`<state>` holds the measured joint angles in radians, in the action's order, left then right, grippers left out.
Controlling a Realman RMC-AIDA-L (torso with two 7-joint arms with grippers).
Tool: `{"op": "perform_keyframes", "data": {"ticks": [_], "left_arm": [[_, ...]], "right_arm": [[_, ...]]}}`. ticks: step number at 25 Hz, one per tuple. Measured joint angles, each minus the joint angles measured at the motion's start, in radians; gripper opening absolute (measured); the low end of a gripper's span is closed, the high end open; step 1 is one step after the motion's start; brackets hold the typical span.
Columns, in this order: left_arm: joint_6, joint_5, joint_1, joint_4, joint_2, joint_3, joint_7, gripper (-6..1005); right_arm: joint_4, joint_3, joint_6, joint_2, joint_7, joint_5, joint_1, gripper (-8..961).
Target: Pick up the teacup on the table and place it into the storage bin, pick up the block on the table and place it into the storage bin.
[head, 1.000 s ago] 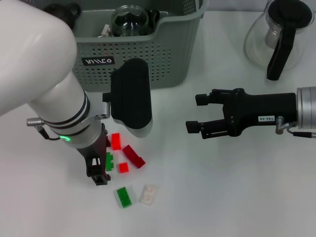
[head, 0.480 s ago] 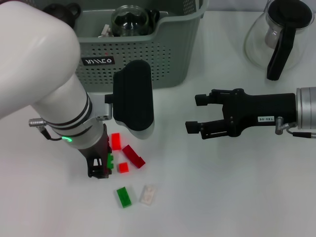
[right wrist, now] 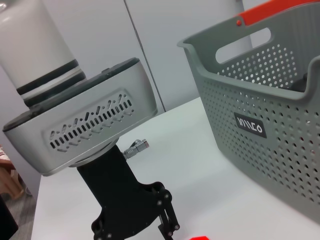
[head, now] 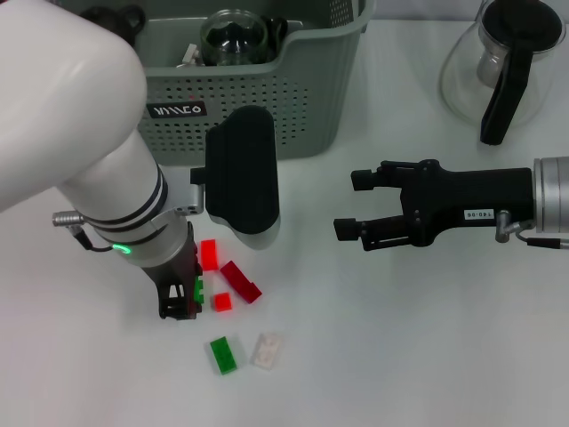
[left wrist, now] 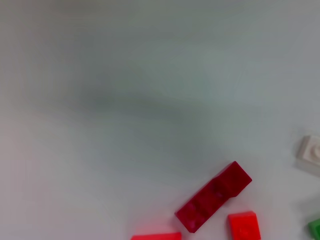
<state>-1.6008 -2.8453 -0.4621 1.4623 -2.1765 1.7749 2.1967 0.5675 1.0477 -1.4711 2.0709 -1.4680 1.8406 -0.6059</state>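
Observation:
The grey-green storage bin [head: 267, 98] stands at the back left and also shows in the right wrist view [right wrist: 260, 125]. A clear glass teacup [head: 233, 36] lies inside it. Several small blocks lie in front of the bin: a red one [head: 209, 254], a dark red one [head: 241, 281], a small red one [head: 221, 302], a green one [head: 224, 354] and a whitish one [head: 266, 350]. My left gripper [head: 180, 301] is down at the table around another green block [head: 198, 289], which it partly hides. My right gripper [head: 348, 205] hovers open and empty over the table's right half.
A clear glass pot [head: 502, 62] with a black handle stands at the back right. A dark object [head: 124, 18] lies in the bin's left corner. The left wrist view shows the dark red block [left wrist: 214, 196] and the small red one [left wrist: 244, 225] on bare white table.
My left gripper has shifted slightly right and toward the bin, covering more of the green block between its fingers. The right arm has not moved.

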Motion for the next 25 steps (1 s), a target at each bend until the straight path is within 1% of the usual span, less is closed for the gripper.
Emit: {"op": "perform_keyframes", "data": {"ticks": [4,5,7,11,12,13,14,15,17,18,19,20,23,25], "left_arm": [[-0.025,0.000,0.001,0.026,0.001,-0.022,0.000,422],[-0.034,-0.003,0.002,0.040,0.002,-0.038,0.000,418],[-0.055,-0.006,0.006,0.086,0.002,-0.097,0.006,413],[-0.062,0.031,0.011,0.226,0.002,-0.327,0.093,416],[-0.063,0.065,0.006,0.262,0.003,-0.410,0.119,417],[-0.068,0.120,-0.008,0.301,0.005,-0.518,0.139,419],[-0.089,0.203,-0.029,0.331,0.008,-0.638,0.146,420],[-0.104,0.257,-0.045,0.348,0.011,-0.709,0.147,421],[-0.134,0.387,-0.095,0.363,0.027,-0.882,0.142,424],[-0.137,0.430,-0.122,0.355,0.041,-0.957,0.141,425],[-0.127,0.445,-0.142,0.332,0.053,-0.991,0.141,427],[-0.104,0.460,-0.174,0.284,0.075,-1.031,0.141,428],[-0.016,0.440,-0.237,0.123,0.121,-1.039,0.147,432],[0.063,0.404,-0.280,-0.023,0.142,-1.031,0.150,434]], "right_arm": [[0.000,0.000,0.000,0.000,0.000,0.000,0.001,940],[0.000,0.000,0.000,0.000,0.000,0.000,0.002,940],[0.000,0.000,0.000,0.000,0.000,0.000,0.003,940],[0.000,0.000,-0.002,0.000,0.000,0.000,0.010,941],[0.000,0.000,-0.002,0.000,0.000,0.000,0.011,941],[0.000,0.000,-0.003,0.000,0.000,0.000,0.012,941],[0.000,0.000,-0.004,-0.001,0.000,0.000,0.013,941],[0.000,0.000,-0.005,-0.002,0.000,0.000,0.013,941],[0.000,0.001,-0.009,-0.004,-0.002,0.000,0.014,941],[0.000,0.001,-0.011,-0.005,-0.003,0.000,0.014,941],[0.000,0.001,-0.012,-0.006,-0.003,0.000,0.014,942],[0.000,0.001,-0.013,-0.007,-0.003,0.000,0.015,942],[0.000,0.003,-0.016,-0.009,-0.001,0.000,0.015,942],[0.000,0.004,-0.016,-0.009,0.000,0.000,0.015,942]]}}
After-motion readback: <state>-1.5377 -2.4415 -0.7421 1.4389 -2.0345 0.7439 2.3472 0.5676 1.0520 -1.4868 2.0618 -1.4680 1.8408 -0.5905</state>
